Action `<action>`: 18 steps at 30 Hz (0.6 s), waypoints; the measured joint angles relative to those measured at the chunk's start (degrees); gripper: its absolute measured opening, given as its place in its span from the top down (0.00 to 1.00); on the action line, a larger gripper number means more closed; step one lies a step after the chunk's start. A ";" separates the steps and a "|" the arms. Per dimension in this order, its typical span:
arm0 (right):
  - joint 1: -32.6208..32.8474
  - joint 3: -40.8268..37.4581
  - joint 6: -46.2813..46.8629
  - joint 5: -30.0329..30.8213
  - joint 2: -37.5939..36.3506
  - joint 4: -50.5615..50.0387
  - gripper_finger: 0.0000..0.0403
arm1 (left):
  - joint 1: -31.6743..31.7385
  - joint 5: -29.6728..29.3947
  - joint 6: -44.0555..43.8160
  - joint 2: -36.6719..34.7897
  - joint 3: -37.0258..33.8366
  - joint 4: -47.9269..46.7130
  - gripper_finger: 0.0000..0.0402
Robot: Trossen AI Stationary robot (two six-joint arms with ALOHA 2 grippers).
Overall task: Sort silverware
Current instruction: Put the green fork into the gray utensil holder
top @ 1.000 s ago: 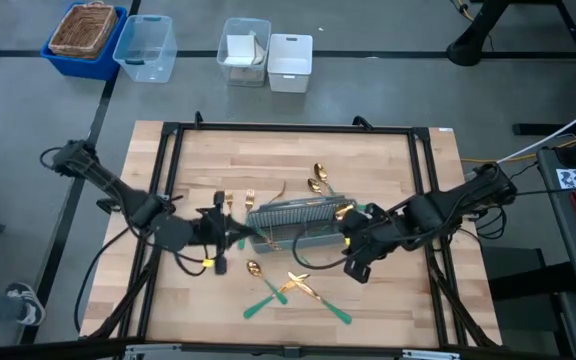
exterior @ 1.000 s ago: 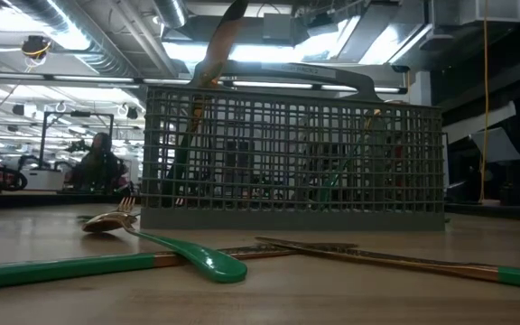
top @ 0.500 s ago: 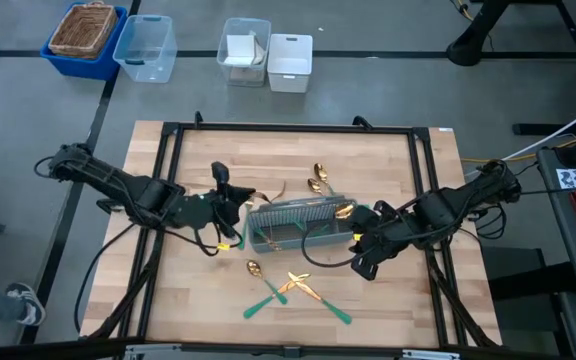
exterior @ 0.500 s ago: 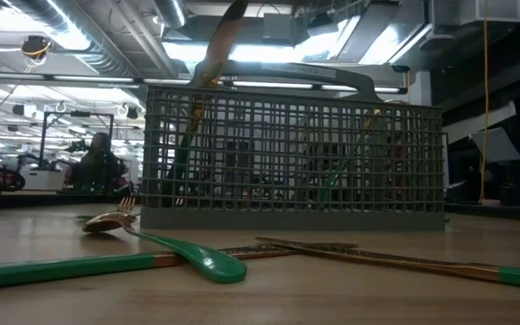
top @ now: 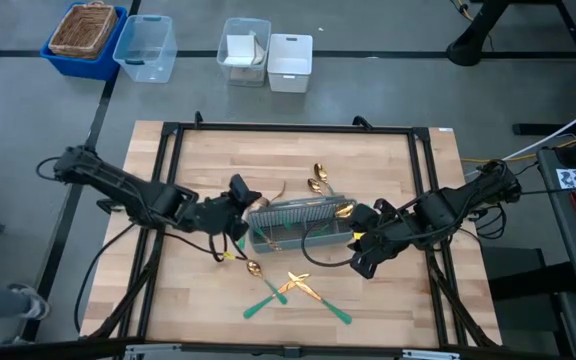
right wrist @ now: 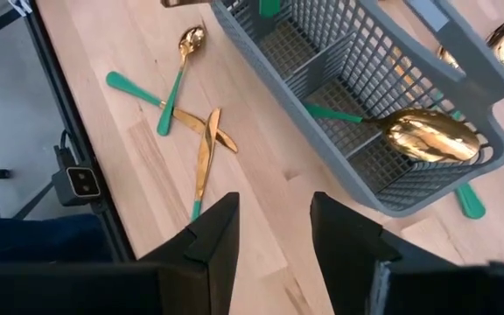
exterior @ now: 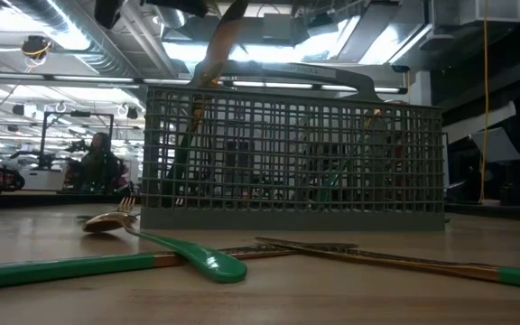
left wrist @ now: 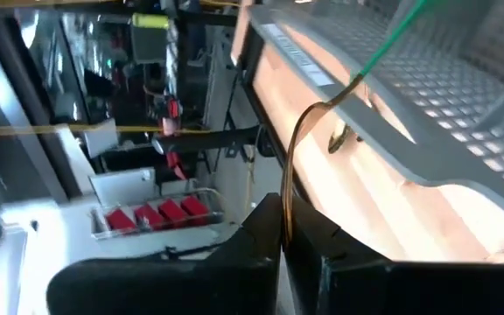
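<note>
The left gripper (top: 240,192), clamped on a gold utensil (left wrist: 297,149), sits at the caddy's (top: 298,222) left end. Spoon (top: 254,267), crossed pieces (top: 295,288) lie in front. The right gripper (top: 360,243), fingers spread and empty, hovers at the caddy's right end.

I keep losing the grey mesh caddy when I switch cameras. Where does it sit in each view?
High view: the grey mesh caddy lies mid-table between the two arms.
Low view: it fills the centre, standing behind the green-handled pieces.
Left wrist view: its rim runs across the upper right.
Right wrist view: it sits upper right, a gold spoon lying in it.
Shared landmark: the wooden table.
</note>
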 joint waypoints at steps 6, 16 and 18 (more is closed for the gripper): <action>0.00 0.00 -0.02 0.44 0.00 0.32 0.65 | 0.26 -0.02 4.70 3.68 0.00 0.08 0.98; 0.00 -0.02 -0.04 0.46 0.00 0.39 0.65 | 0.13 0.03 4.03 5.36 0.00 0.30 0.88; 0.00 -0.02 -0.04 0.46 0.02 0.39 0.65 | 0.13 0.15 3.89 5.37 0.00 0.30 0.85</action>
